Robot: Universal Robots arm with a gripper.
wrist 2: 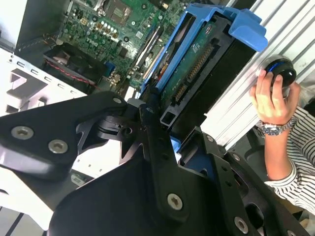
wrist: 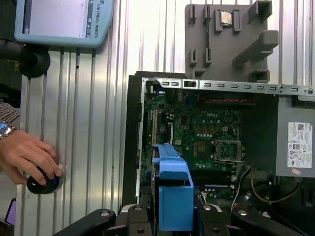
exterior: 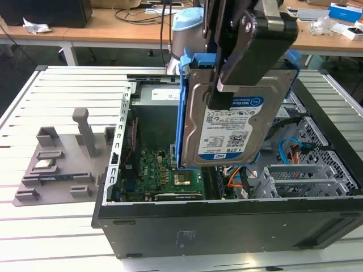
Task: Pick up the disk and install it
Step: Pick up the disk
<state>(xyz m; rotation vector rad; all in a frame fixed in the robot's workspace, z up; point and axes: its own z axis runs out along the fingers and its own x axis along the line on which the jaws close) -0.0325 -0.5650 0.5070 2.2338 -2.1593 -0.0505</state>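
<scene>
You had the disk [exterior: 232,130] off the table [exterior: 68,90] and in the air, so the pick-up part of the job looked done. The robot's black hand [exterior: 227,85] was clamped on the disk's upper part, one finger pressed over the top of the white-and-blue label. The disk hung on edge, label toward the exterior camera, with its blue bracket running down both long sides. It was above the open computer case [exterior: 227,226], in front of the green motherboard [exterior: 164,170], and it appeared to touch nothing but the hand. In the first wrist view, looking down past the hand, the bracket [wrist: 174,196] sat over the case near its front wall, with the board and its bare processor socket [wrist: 226,150] further in. The install was not yet done: the disk sat in no bay or slot, and I could not tell how high it hung over the board. A grey parts holder [exterior: 57,164] lay on the table at the exterior view's left of the case. Beside the case, a person's fingers [wrist: 37,157] rested on a round black-and-blue knob [wrist: 43,183].
</scene>
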